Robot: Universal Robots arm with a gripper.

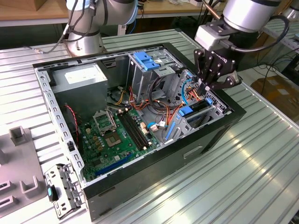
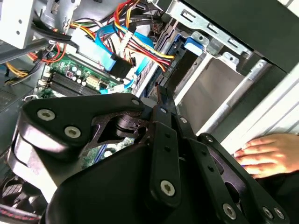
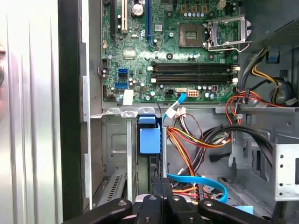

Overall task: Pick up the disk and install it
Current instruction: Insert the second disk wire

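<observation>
Exterior view, jaws (image 1: 211, 87) above seated disk (image 1: 196, 108)

Bright even light, glare on the ribbed table (image 3: 28, 116), perhaps slightly overexposed.

Arm: reaching downward from above. Pincer (image 1: 209, 85): black, fingers drawn together, pointing down. Person's hand (image 2: 268, 154): flat, resting.

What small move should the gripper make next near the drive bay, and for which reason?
Probably a short, slow push straight into the slot: the gripper, fingers closed, hovers right at the disk, whose blue carrier already stands in the drive bay, so seating it seems what remains.
</observation>
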